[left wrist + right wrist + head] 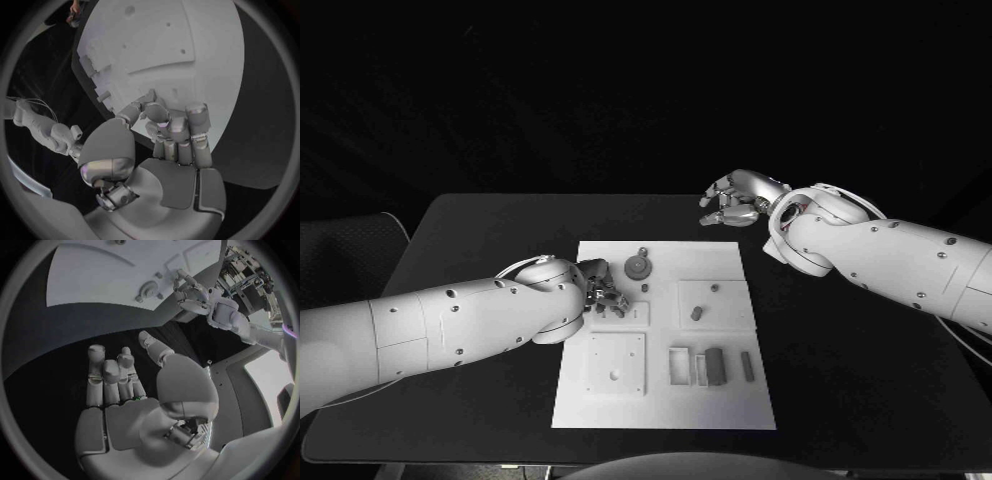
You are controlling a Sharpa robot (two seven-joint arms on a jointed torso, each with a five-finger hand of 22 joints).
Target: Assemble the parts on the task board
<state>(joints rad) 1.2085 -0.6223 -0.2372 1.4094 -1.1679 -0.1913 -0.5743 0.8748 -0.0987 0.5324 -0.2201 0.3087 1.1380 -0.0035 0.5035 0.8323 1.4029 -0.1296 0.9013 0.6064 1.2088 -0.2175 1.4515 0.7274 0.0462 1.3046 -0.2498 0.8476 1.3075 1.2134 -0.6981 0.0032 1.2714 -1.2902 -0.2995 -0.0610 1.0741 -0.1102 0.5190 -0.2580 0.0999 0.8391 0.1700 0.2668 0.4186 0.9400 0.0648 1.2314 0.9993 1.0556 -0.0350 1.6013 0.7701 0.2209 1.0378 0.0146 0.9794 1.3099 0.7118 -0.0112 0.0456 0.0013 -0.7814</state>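
the left hand [599, 291] curls over the board [718, 255], whether pinching a part i cannot tell. right hand [737, 198] hangs spread over the tabletop [502, 225]. a hidden part could slip unnoticed.

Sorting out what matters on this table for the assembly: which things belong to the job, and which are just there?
Job:
task board
round part
dark block
small peg
left hand, over the board
right hand, off the board

Just there:
black table

Task board [733, 262] on table [488, 225] centre
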